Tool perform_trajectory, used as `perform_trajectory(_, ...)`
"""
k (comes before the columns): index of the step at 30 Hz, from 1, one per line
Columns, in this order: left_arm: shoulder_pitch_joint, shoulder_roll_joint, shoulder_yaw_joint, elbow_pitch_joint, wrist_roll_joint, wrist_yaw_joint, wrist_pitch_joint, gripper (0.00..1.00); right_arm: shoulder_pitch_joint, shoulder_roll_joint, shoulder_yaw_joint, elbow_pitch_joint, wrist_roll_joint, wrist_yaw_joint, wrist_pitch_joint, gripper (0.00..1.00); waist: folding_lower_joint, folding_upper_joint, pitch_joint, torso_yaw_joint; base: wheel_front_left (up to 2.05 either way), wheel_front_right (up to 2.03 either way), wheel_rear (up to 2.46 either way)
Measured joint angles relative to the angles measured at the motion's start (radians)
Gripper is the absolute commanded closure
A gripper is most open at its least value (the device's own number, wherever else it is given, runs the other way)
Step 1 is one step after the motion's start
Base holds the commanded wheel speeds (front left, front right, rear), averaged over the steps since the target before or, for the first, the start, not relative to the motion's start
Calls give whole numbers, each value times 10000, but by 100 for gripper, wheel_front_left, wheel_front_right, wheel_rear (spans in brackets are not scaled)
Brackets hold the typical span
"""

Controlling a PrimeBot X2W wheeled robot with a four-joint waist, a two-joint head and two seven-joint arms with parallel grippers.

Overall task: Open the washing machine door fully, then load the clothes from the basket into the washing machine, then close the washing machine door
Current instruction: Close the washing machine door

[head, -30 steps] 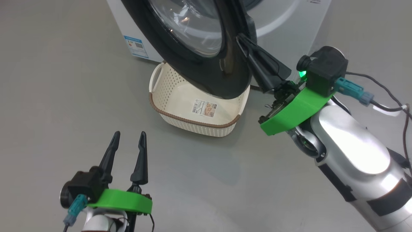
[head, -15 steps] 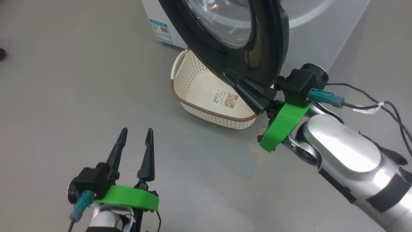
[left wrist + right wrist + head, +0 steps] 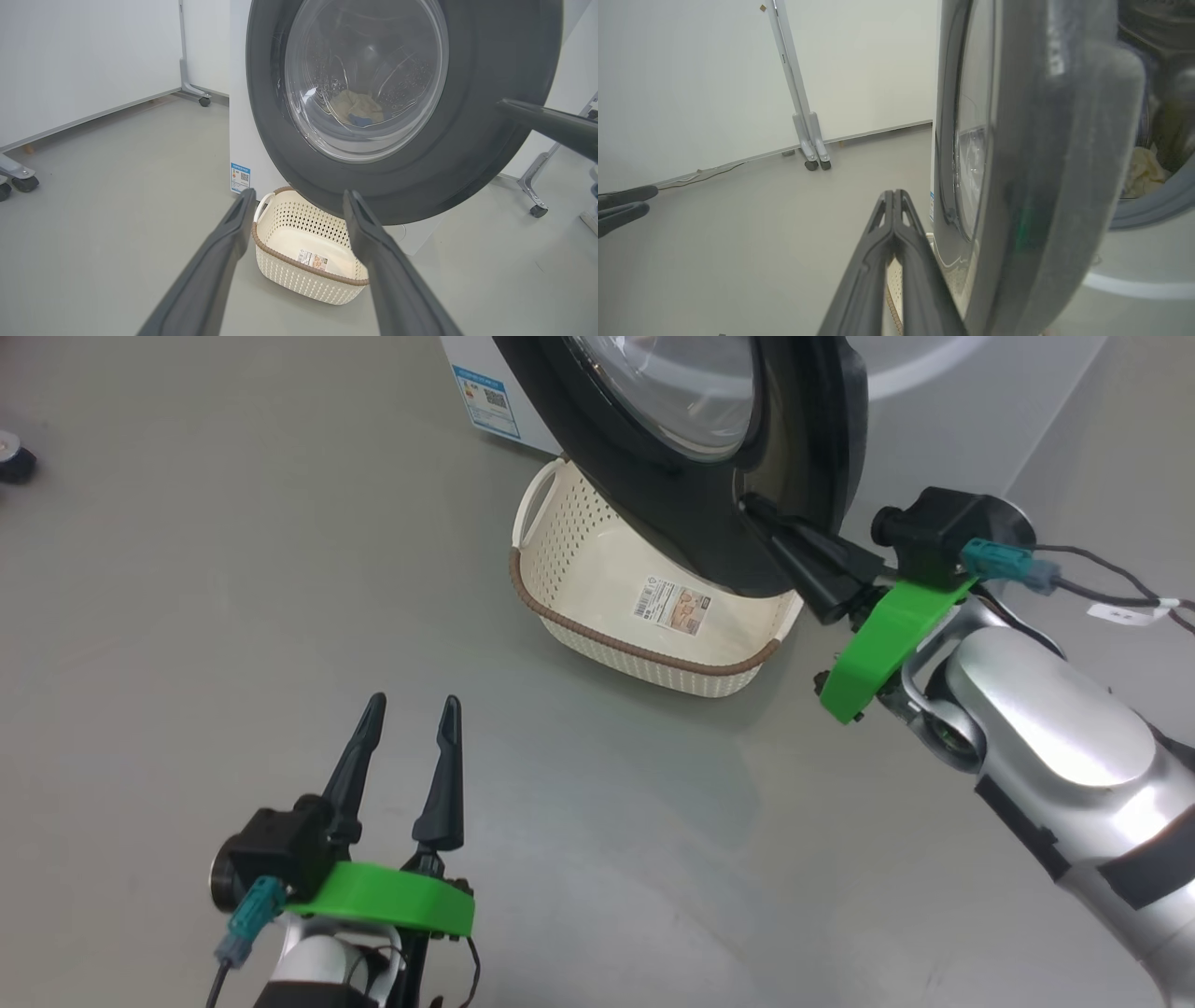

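Head view: your right gripper [image 3: 752,507], fingers pressed together, against the round black-rimmed glass door [image 3: 672,513]; left gripper [image 3: 413,702] spread. Push steadily until latched.

the washing machine door [image 3: 691,523] hangs over the basket [image 3: 644,665] — its black rim covers the far half from above; bare floor [image 3: 233,616] lies open in front and leftward.
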State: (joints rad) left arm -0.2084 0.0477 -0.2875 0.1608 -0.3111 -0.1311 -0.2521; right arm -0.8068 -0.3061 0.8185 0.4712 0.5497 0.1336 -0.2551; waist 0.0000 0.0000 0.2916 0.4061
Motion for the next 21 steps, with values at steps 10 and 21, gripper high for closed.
perform_trajectory(10, -84, -23, -58, -4, 2, 0, 0, 0, -4, 4, -1221, 635, -510, 4, 0, 100, 0, 0, 259, -37, 0, 0, 0)
perform_trajectory(21, -332, -59, -142, -50, 0, -2, 0, 0, -507, -81, -2895, 1108, -1143, 4, 0, 100, 0, 0, 773, -1, 0, 0, 0)
